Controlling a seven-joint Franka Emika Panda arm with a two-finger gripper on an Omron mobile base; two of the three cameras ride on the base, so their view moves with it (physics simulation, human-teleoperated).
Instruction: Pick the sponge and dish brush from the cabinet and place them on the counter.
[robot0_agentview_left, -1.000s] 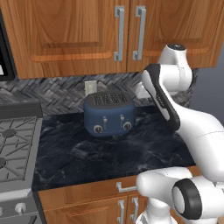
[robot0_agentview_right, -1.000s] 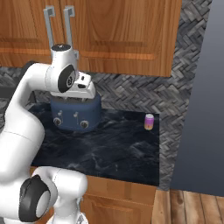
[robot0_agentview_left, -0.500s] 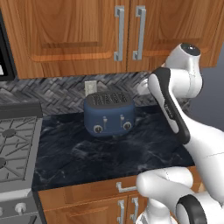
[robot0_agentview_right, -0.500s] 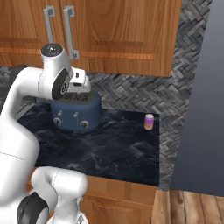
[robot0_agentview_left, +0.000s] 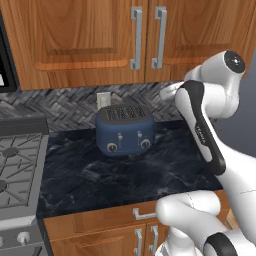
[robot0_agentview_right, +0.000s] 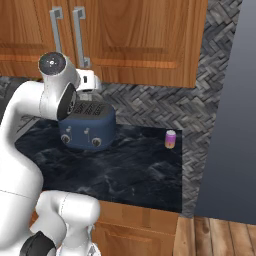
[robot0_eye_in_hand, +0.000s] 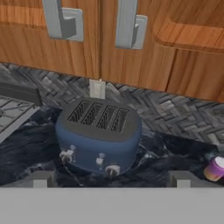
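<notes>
Hand view shows the gripper (robot0_eye_in_hand: 112, 178) with jaws spread wide and nothing between them, aimed at the two silver handles (robot0_eye_in_hand: 127, 22) of the cabinet (robot0_eye_in_hand: 175, 48), whose doors are both closed. Sponge and brush are presumably inside; contents cannot be confirmed. Risk: an off-centre closure on a slim handle may slip, and a swinging door may strike the arm; a low approach may hit the toaster on the counter (robot0_agentview_left: 90, 175).
</notes>
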